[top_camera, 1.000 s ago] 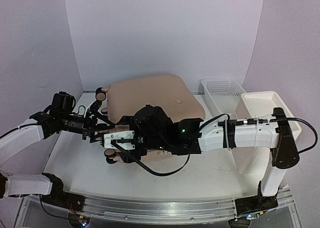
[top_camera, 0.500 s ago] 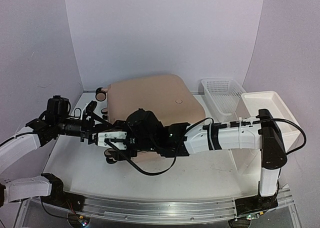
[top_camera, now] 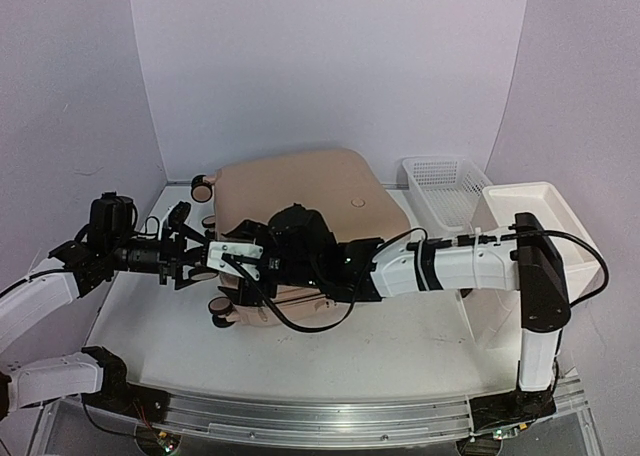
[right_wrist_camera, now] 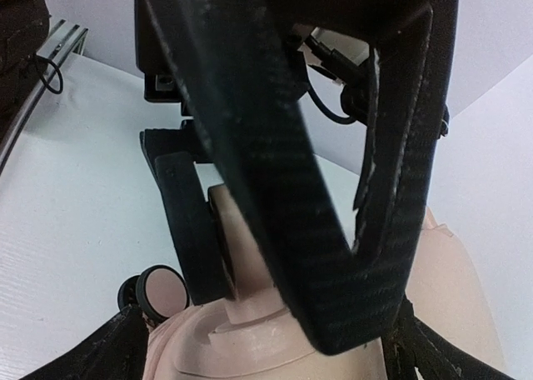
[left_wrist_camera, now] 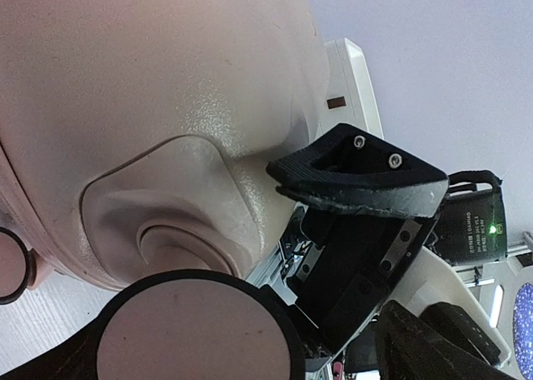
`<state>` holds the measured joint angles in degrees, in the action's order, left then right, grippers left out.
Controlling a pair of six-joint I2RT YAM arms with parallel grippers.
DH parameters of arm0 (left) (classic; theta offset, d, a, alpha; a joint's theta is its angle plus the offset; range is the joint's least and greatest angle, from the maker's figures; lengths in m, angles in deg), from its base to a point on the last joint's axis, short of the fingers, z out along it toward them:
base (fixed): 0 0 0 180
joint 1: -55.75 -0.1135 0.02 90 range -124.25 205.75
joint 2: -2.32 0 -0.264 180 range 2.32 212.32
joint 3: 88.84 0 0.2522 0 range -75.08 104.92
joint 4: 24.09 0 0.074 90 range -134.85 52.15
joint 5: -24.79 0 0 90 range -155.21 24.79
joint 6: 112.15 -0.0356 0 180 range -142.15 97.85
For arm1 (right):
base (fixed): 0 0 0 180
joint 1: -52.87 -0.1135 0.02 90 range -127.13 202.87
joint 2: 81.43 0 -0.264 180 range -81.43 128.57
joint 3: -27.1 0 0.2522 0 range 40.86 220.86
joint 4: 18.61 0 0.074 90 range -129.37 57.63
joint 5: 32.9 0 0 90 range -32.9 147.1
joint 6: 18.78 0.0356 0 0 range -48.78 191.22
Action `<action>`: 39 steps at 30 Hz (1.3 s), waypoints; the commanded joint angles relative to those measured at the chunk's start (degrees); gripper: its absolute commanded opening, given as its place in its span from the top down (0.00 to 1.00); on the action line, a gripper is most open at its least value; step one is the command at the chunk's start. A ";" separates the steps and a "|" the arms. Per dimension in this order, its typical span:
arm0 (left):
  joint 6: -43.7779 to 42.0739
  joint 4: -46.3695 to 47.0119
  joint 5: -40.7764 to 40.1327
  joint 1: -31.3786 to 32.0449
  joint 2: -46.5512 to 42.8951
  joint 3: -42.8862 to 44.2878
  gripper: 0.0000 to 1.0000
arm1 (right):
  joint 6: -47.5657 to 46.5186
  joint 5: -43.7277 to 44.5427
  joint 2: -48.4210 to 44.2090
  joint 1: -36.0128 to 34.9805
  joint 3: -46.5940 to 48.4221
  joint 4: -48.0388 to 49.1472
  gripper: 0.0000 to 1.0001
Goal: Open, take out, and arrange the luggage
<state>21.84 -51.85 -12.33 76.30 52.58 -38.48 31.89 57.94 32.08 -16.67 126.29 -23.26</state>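
1. Top view: the luggage (top_camera: 300, 191) lies flat at the back of the surface (top_camera: 420, 346), left of a white basket (top_camera: 440, 188) and a white cabinet (top_camera: 535, 211); the left claw (top_camera: 197, 256) and right claw (top_camera: 218, 261) meet at its near left corner.
2. Left wrist view: the left claw is spread, a wheel (left_wrist_camera: 191, 330) between its fingers; the luggage's rounded corner fills the upper left.
3. Right wrist view: the right claw's fingers (right_wrist_camera: 275, 188) are spread apart over that corner; I cannot tell whether they pinch anything.
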 commanded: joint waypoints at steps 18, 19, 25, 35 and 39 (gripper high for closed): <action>-1.70 8.30 0.91 -0.58 -5.24 -1.03 0.04 | 2.08 -7.67 7.57 0.52 11.18 3.29 0.43; -1.50 8.25 0.42 -0.83 -5.72 -1.22 0.02 | 2.21 -7.59 7.33 0.65 11.03 3.25 0.49; -12.14 -17.14 -12.50 -7.13 -10.97 6.65 0.01 | 2.80 -9.05 4.38 3.17 7.74 2.31 0.59; -7.92 -26.54 -30.34 -8.59 -11.81 5.25 0.01 | 9.66 -3.49 3.22 4.81 10.11 0.40 0.93; -1.49 -9.76 -22.22 -8.55 -19.90 -7.74 0.03 | 13.46 2.43 4.95 5.60 12.59 2.91 0.99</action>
<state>13.82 -73.93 -40.28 67.95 38.74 -36.45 34.52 47.23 38.35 -14.55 135.14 -23.98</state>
